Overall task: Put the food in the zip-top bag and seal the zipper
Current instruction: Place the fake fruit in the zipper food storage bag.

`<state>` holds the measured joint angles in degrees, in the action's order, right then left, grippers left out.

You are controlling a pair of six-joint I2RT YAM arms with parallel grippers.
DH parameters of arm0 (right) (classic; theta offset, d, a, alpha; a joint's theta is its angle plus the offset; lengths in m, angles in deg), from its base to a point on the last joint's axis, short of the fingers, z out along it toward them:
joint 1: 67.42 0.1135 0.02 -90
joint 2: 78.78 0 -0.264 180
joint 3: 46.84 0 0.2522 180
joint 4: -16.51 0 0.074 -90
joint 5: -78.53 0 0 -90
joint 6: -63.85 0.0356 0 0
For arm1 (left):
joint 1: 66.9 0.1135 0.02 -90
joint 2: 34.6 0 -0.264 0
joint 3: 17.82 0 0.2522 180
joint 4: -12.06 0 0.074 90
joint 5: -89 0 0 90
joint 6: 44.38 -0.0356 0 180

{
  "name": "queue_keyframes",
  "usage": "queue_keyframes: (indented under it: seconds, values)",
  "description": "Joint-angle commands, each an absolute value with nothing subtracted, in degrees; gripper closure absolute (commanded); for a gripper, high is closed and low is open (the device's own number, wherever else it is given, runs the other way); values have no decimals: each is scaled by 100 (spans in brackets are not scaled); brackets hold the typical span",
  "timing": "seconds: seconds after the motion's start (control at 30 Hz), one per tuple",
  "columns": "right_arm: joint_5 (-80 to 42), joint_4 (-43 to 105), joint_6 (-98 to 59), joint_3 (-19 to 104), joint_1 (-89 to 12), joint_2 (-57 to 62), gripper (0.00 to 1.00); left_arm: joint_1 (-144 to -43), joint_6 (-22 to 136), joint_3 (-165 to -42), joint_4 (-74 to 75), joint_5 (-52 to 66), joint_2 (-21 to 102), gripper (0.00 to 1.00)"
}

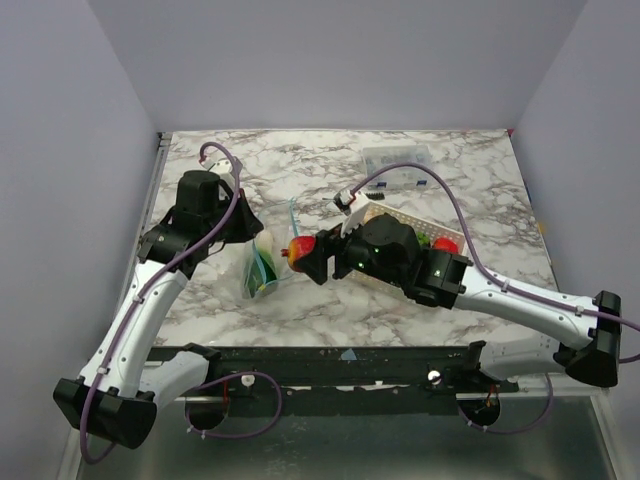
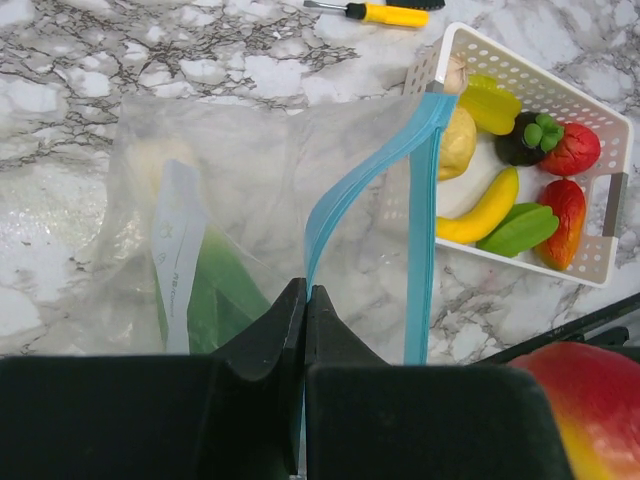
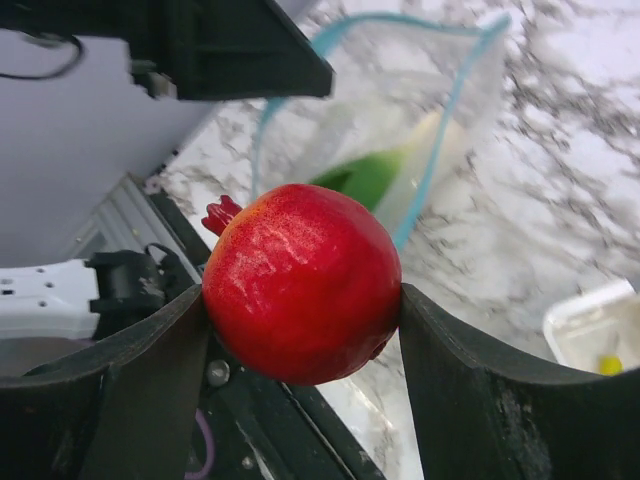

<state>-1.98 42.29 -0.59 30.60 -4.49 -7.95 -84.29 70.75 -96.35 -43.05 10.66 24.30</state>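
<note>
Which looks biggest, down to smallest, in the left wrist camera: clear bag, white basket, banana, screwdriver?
1. clear bag
2. white basket
3. banana and screwdriver: they look about alike, and the banana lies farther from the camera, so I won't rank these two.

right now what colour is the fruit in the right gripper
The pomegranate is red; clearest in the right wrist view.

White grey-veined marble table [image 1: 330, 300]. Zip-top bag [image 1: 262, 265] on it left of centre. White slotted basket [image 2: 540, 75] right of centre. Clear lidded box [image 1: 397, 160] toward far edge. Yellow-handled screwdriver [image 2: 385, 13] lying flat.
</note>
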Motion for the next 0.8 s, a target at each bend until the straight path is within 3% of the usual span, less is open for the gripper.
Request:
queue_keyframes:
  seconds: [0.0, 0.3, 0.47, 0.57, 0.77]
  values:
    - [-382, 3611, -469, 3466, -300, -474, 92, -8457, 7180, -9894, -4542, 1249, 2315, 100]
    - [-174, 3513, -553, 4080, -264, 309, 85, -8464, 7404, -10114, -4712, 1574, 2404, 100]
    - [681, 3754, -412, 4281, -258, 622, 78, -8457, 7510, -10224, -4812, 1757, 2466, 100]
    - [1257, 3969, -256, 4398, -265, 743, 69, -8457, 7572, -10215, -4780, 1777, 2448, 100]
    - [1389, 4144, -150, 4597, -265, 947, 31, -8461, 7664, -10209, -4761, 1830, 2462, 100]
